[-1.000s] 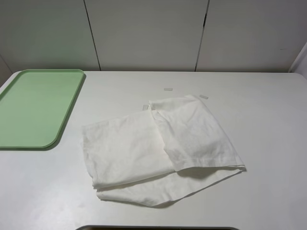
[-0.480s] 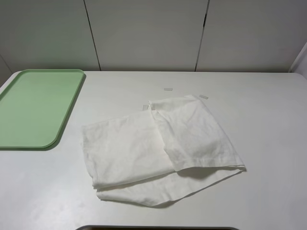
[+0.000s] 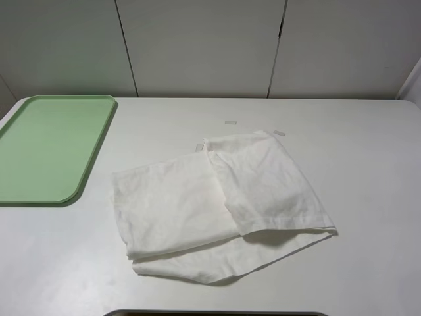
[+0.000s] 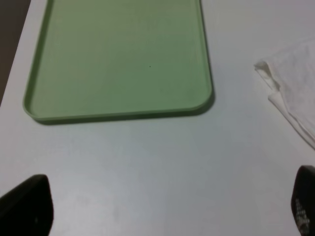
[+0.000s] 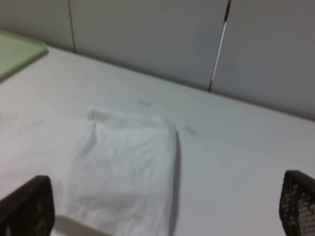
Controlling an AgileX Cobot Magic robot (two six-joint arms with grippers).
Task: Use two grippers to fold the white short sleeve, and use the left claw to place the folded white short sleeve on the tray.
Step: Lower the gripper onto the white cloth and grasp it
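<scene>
The left gripper (image 4: 165,209) hangs above the bare desk (image 3: 368,164), jaws released and spread wide, holding nothing. The right gripper (image 5: 162,204) has its jaws likewise released and empty. The white short sleeve (image 3: 217,207) lies mid-desk, partly folded and wrinkled. The tray (image 3: 46,145) sits far left, apart from it.

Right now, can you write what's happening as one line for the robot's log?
shirt: rumpled on table, apart from tray | left gripper: open, holding nothing | right gripper: open, holding nothing
</scene>
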